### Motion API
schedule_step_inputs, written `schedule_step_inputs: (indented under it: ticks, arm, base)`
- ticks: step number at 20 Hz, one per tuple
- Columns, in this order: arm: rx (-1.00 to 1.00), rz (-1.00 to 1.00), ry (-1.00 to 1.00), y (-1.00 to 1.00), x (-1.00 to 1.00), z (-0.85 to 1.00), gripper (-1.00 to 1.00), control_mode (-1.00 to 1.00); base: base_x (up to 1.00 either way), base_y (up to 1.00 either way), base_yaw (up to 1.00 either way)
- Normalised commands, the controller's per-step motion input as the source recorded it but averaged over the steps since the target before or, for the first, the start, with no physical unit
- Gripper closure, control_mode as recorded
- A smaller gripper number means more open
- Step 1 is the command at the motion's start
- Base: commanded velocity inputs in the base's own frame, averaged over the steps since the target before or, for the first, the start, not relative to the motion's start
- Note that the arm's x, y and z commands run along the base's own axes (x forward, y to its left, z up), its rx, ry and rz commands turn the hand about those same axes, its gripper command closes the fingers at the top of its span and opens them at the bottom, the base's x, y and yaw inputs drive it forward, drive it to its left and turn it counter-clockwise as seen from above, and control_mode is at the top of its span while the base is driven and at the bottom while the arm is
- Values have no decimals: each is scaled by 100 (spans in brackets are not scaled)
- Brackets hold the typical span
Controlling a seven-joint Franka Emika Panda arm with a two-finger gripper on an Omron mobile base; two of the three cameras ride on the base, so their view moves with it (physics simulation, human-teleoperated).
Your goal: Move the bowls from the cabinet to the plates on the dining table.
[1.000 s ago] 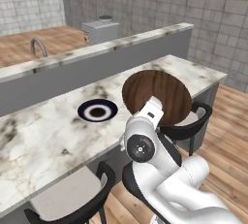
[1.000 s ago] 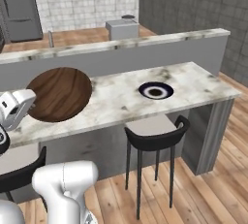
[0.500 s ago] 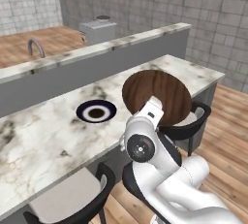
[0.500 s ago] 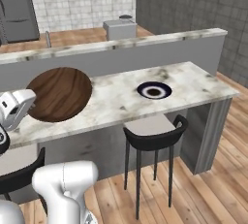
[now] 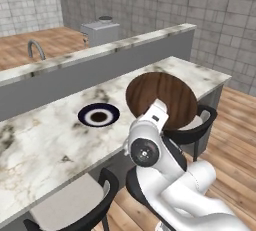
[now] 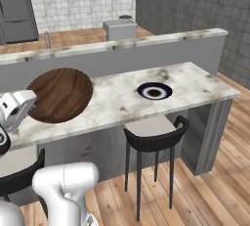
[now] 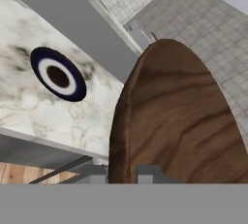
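My gripper (image 7: 122, 171) is shut on the rim of the wide, dark brown wooden bowl (image 7: 179, 116). The bowl (image 5: 162, 97) hangs tilted over the marble dining table (image 5: 45, 145), just past my hand. From the other side the bowl (image 6: 61, 93) sits at the left, with the gripper (image 6: 30, 100) at its near edge. One navy-rimmed plate (image 5: 98, 115) with a white ring lies flat on the table, left of the bowl. A second such plate (image 6: 154, 91) appears right of the bowl here, and the first up left (image 7: 58, 75) in the hand view. The cabinet is out of view.
Black stools (image 5: 192, 125) (image 6: 154, 137) stand along the table's near side. A raised grey ledge (image 5: 100, 50) runs behind the tabletop. Beyond it are a grey box-shaped appliance (image 6: 119, 28), a faucet (image 5: 34, 47) and a dark fridge (image 6: 17, 7). The table ends at the right (image 6: 215, 98).
The background has shifted slightly, as the base moved a little. The bowl stays held over the same spot beside the plates.
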Motion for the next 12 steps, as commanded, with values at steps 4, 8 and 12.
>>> schedule_step_inputs:
  ticks: [4, 8, 12]
  arm:
    - [0, 0, 2, 0, 34, -2, 100, -100]
    - [0, 0, 10, 0, 55, 0, 100, -100]
    - [8, 3, 19, 0, 61, 0, 100, -100]
  base:
    - [0, 0, 0]
    - [0, 0, 0]
    - [0, 0, 0]
